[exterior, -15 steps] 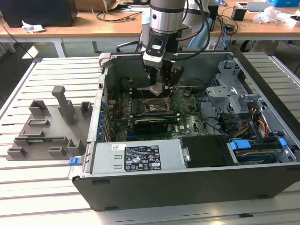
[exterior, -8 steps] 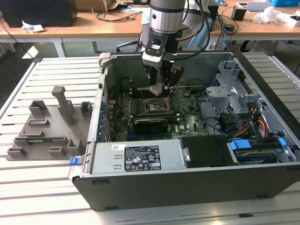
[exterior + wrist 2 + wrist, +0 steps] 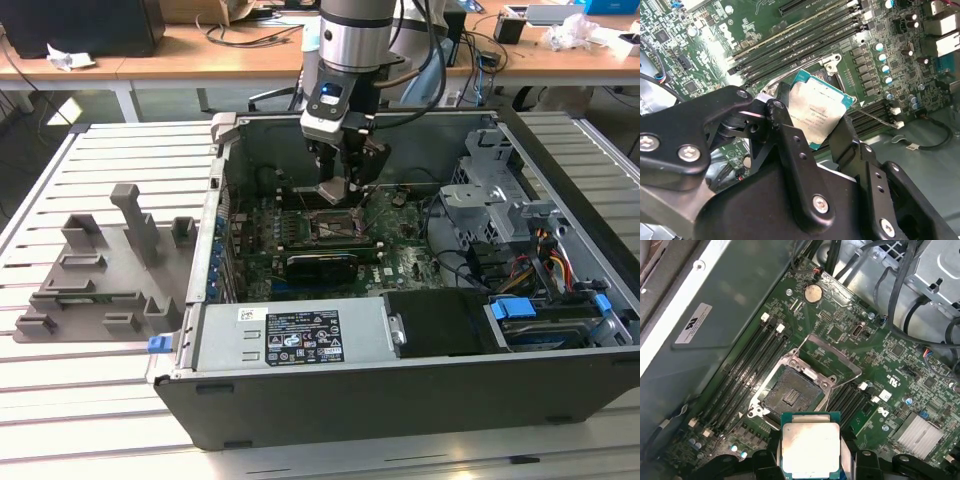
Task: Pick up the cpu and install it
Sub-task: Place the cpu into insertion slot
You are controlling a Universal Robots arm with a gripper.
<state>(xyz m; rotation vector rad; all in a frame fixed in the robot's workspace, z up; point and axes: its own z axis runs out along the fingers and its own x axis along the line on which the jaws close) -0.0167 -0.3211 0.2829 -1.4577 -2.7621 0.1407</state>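
The cpu (image 3: pixel 816 112) is a flat silver-topped square chip with a teal rim, also seen in the first wrist view (image 3: pixel 811 445) and as a pale square in the exterior view (image 3: pixel 332 190). My gripper (image 3: pixel 812 127) is shut on the cpu, one black finger on each side. It hangs a little above the motherboard inside the open computer case (image 3: pixel 400 400). The cpu socket (image 3: pixel 792 392) lies open just beyond the chip, its metal load frame (image 3: pixel 832 357) swung up. In the exterior view the socket (image 3: pixel 333 226) sits directly below the gripper (image 3: pixel 338 195).
Memory slots (image 3: pixel 747 367) flank the socket on both sides. A drive cage (image 3: pixel 490 190) and cables (image 3: pixel 550 265) fill the case at the exterior view's right. A grey plastic holder tray (image 3: pixel 100 275) rests on the slatted table at the exterior view's left.
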